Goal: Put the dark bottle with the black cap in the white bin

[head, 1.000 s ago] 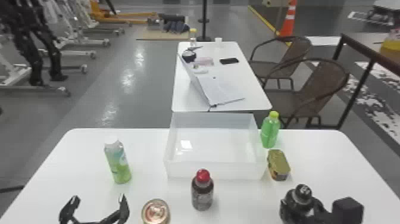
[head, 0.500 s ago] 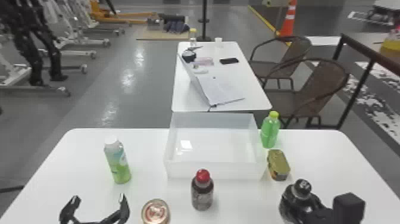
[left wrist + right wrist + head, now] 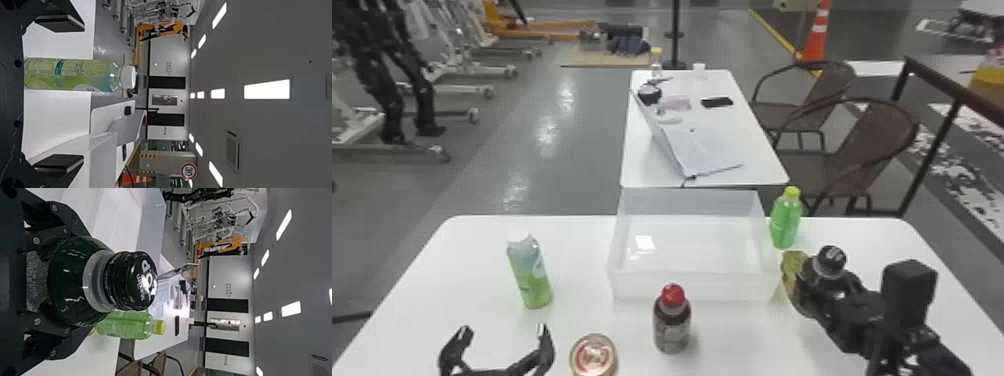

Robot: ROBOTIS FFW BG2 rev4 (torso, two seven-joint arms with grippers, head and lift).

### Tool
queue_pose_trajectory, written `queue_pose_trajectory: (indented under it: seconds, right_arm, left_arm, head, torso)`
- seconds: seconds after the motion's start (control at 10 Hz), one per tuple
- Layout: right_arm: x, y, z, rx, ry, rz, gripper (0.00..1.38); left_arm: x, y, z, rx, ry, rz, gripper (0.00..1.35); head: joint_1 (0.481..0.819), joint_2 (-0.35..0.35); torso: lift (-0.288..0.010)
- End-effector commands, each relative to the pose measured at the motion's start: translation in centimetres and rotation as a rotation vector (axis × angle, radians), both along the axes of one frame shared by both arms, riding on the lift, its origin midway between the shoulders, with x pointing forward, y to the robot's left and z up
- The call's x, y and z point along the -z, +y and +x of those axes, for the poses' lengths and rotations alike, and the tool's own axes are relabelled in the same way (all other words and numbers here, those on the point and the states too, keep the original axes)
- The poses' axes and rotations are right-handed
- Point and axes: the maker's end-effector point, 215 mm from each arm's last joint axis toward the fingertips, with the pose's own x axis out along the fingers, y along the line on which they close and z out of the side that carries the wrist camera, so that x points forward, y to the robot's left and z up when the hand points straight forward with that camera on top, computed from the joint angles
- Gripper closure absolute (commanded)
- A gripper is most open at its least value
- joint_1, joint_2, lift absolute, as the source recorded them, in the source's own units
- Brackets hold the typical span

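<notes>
Carry step: dark btl (image 3: 72, 272) w/ black cap gripped in my R gripper (image 3: 84, 282), lower right of head view
Next I'd swing it L over the bin (image 3: 689, 286), mid-frame, then lower & let go; L gripper (image 3: 503, 331) wide, lower left; qty: 1 dark btl, 1 bin, 1 red-cap btl (image 3: 672, 325), 2 green btls (image 3: 532, 277) (image 3: 785, 222), 1 can (image 3: 594, 356), 1 tin (image 3: 792, 263)

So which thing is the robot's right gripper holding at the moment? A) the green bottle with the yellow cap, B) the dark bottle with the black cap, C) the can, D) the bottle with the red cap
B: the right gripper's fingers close on either side of the dark bottle, just below its black cap.
</notes>
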Motion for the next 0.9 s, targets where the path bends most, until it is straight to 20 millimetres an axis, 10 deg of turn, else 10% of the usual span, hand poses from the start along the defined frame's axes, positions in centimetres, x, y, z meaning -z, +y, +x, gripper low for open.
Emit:
queue_pose_trajectory:
  seconds: [0.0,0.8]
  right_arm:
    - [-1.2,0.9,1.6,-0.011,-0.023,0.011,0.94]
    - [-1.8,6.1,8.7,-0.125,-0.117,0.004,0.94]
  left_arm:
    - [0.1,-0.2,0.2,0.001,0.002,-0.011,0.13]
    - [0.3,-0.8,0.6,0.007,-0.005,-0.043,0.13]
  head:
    - [0.549,0.0]
    - [0.549,0.0]
  torso:
    - [-0.1]
    - [-0.1]
